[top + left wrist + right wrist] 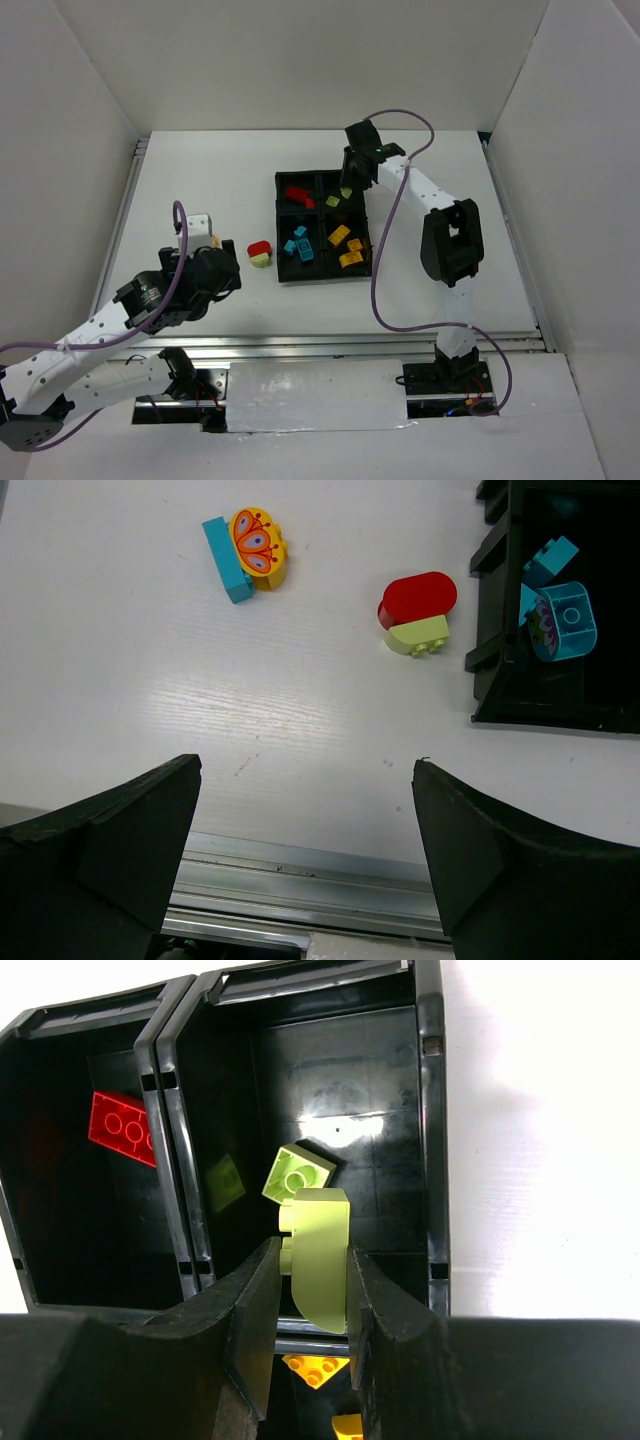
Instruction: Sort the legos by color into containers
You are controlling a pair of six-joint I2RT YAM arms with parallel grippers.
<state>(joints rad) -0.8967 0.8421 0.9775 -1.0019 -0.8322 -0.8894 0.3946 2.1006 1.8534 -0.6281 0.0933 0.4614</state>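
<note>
Black plastic fingers (120, 830) of the left end effector (305, 780) stand spread wide with nothing between them, over the white surface (300, 710) close to its near edge. Beyond them lie 2 pairs of loose legos. On the left, a long cyan-blue brick (225, 560) touches an orange-yellow rounded brick (258, 545) printed with a butterfly-like pattern. Further right, a red rounded brick (420, 597) rests against a pale lime green studded brick (420, 637); this pair sits near the left wall of the black rectangular plastic tray (325, 279) but apart from it.

Low walls split the tray into 4 square compartments. In the top view:
- the far-left compartment holds a flat red studded brick (125, 1125);
- the near-left compartment holds cyan-blue bricks (298, 247), 1 of them a rounded piece with a patterned side (565, 620);
- the near-right compartment holds several orange-yellow bricks (345, 245);
- the far-right compartment holds a small pale lime green square brick (298, 1173), lying tilted on the floor.

Above that far-right compartment, the right end effector (310, 1290) is clamped narrowly on a pale lime green rounded brick (320, 1240), smooth and arched with studs on 1 side, held clear of the compartment floor.
</note>
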